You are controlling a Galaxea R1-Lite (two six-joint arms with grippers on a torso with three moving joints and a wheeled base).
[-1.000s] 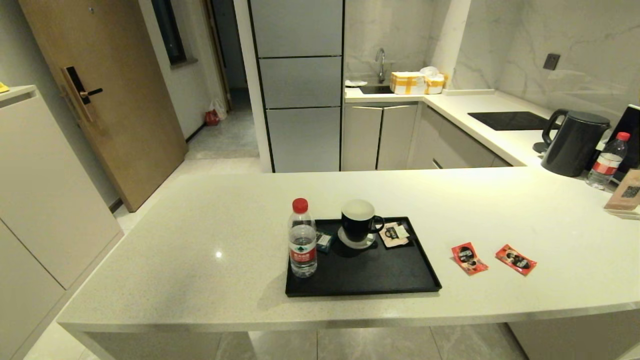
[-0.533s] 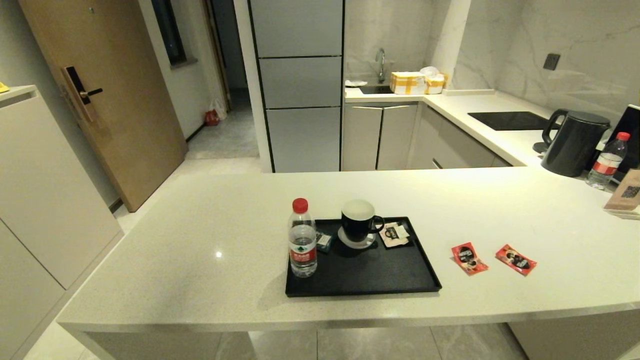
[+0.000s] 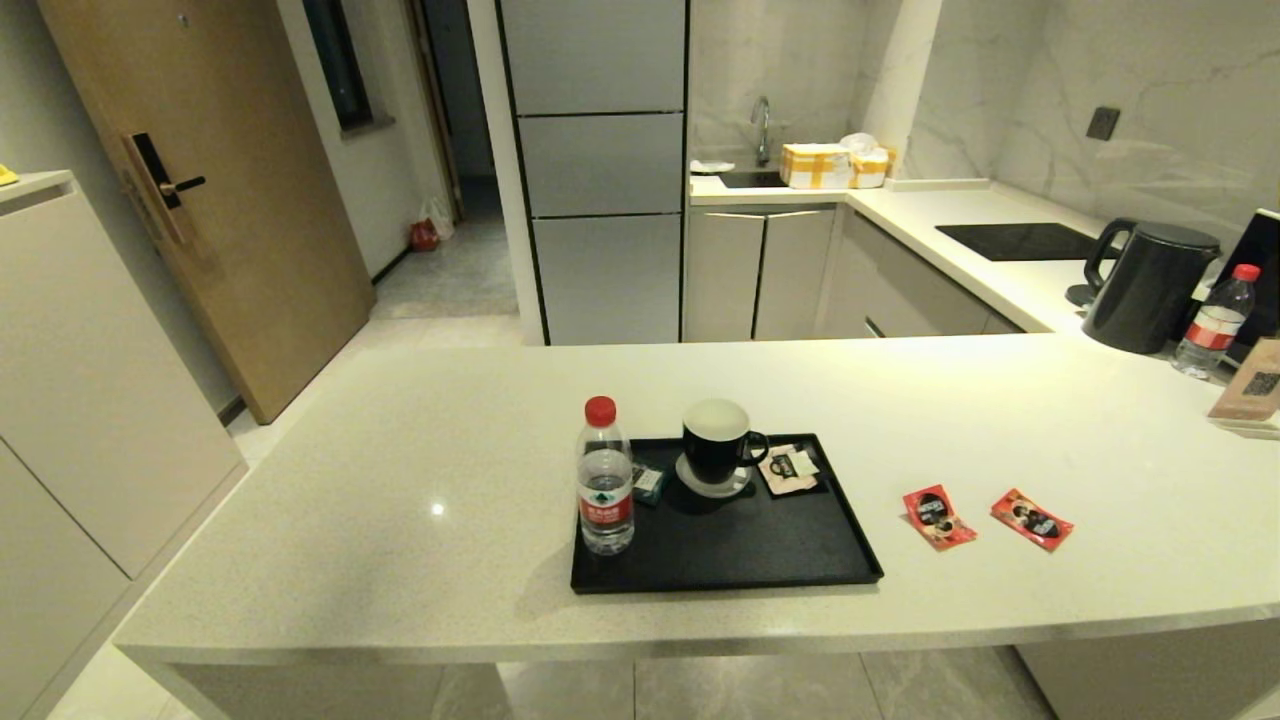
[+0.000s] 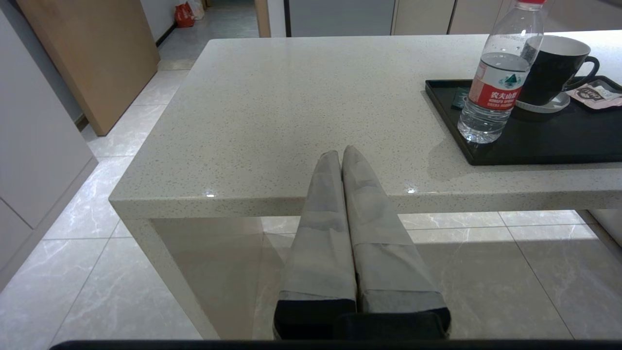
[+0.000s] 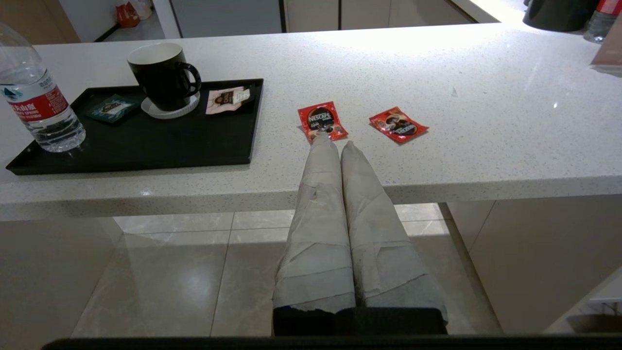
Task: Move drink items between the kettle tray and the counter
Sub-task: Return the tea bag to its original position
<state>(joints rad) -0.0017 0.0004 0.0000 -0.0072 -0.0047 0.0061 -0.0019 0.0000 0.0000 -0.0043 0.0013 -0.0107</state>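
While both red sachets (image 3: 938, 517) (image 3: 1032, 519) lie on counter (image 3: 400, 500) beside tray (image 3: 860, 570), I note left gripper (image 4: 340, 154) and right gripper (image 5: 335, 143) closed, empty.

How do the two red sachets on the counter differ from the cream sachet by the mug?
The two red sachets lie on the bare counter, right of the tray; the cream sachet lies inside the tray beside the mug. The red ones are glossy red with a dark round picture; the cream one is pale with a dark logo. All are small, flat and untouched.
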